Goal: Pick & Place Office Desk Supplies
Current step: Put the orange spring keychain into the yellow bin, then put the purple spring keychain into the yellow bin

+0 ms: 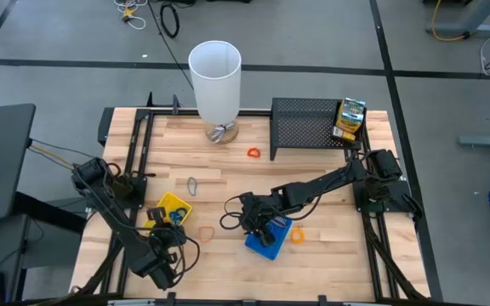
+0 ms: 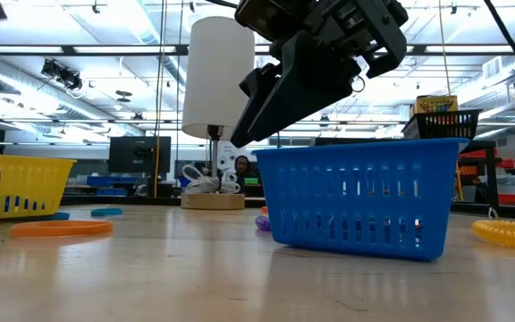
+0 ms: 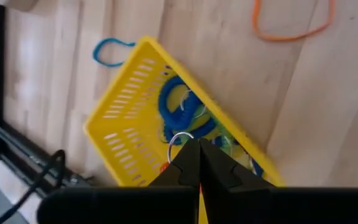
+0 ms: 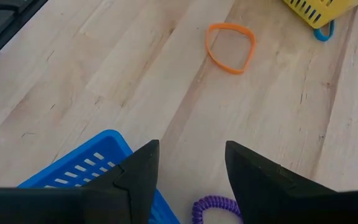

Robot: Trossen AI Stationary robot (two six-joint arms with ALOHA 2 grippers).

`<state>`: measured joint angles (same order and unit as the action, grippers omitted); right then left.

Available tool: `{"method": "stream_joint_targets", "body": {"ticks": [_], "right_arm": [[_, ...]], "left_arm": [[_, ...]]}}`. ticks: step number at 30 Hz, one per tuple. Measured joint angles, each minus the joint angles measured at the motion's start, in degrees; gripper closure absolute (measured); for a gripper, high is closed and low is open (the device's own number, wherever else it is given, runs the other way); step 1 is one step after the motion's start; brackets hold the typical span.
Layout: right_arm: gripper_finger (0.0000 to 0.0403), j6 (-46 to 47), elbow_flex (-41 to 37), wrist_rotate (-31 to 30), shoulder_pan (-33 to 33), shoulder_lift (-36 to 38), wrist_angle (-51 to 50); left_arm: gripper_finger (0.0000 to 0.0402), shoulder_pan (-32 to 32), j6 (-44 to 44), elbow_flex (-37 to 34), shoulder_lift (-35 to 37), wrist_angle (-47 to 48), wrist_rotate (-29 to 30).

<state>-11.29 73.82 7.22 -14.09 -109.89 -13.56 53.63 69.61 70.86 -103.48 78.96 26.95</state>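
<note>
1. Purple coiled loop lay just ahead of the right gripper, between its spread, empty jaws, down on the wood; sat touching or just beside the blue tray, exact contact not clear.
2. Blue tray off to one side of those jaws, its rim close under one finger; tight margin there for a straight descent.
3. Orange band farther ahead of the same jaws, flat, alone on bare wood, long axis roughly across the jaw line; open room all round, judged the easier pick.
4. Right gripper nearer the purple loop than the left; hung above the blue tray near its edge.
5. Left gripper clenched tight, a red coiled loop with a metal ring pinched; hovered directly over the yellow tray, with a blue coil inside just ahead of the fingertips.
6. Small blue loop outside the yellow tray, beyond its far corner, near the table's frame edge; little room on that side.
</note>
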Motion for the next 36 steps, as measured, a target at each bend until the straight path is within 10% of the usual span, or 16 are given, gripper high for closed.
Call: {"method": "stream_joint_targets", "body": {"ticks": [16,28,36], "right_arm": [[0.0211,-0.08,0.0,0.01,-0.63,0.0,0.0],[0.0211,-1.49,0.0,0.02,-0.63,0.0,3.07],[0.0211,-1.42,0.0,0.02,-0.63,0.0,3.02]], "left_arm": [[0.0227,-0.02,4.32,-2.8,0.0,-4.0,5.73],[0.0196,2.78,0.21,2.48,2.58,-11.87,54.65],[0.0213,-0.45,-25.29,2.48,2.99,-35.07,46.7]]}}
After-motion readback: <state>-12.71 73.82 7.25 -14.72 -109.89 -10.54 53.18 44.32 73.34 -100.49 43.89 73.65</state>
